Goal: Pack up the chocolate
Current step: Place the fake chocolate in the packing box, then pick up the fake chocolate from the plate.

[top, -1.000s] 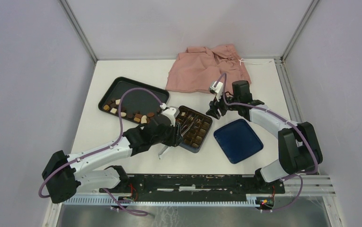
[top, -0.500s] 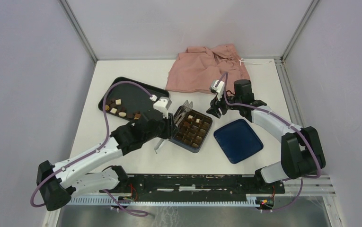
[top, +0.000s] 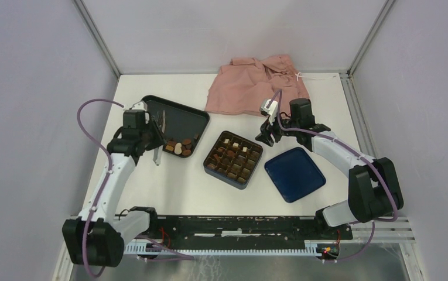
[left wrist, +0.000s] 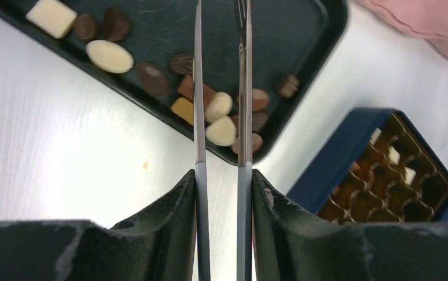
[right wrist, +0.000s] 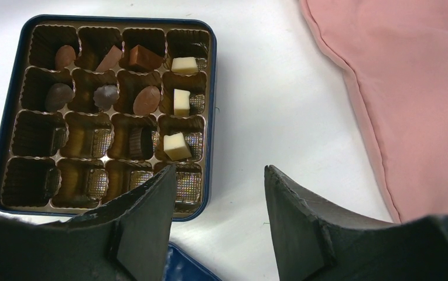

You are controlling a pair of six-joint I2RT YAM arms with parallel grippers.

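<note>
Well left of the dark blue square box (right wrist: 212,105) with a brown gridded insert, the left gripper (left wrist: 223,178) is clamped on a pair of long metal tweezers (left wrist: 198,117); their two thin blades stand a little apart and reach out over the black rectangular tray (top: 180,113), which lies to the box's left; loose chocolate (left wrist: 221,131), dark brown, tan and cream, is bunched along the tray edge nearest the box; more pieces sit singly in some of the box's cells; a flat dark blue square lid (top: 294,174) lies just right of the box on the white table (top: 151,187); the right gripper (right wrist: 220,175) hovers by the box's far right corner, jaws wide apart, gripping nothing; a crumpled pink cloth (top: 256,85) lies beyond the box, towards the table's far edge.
</note>
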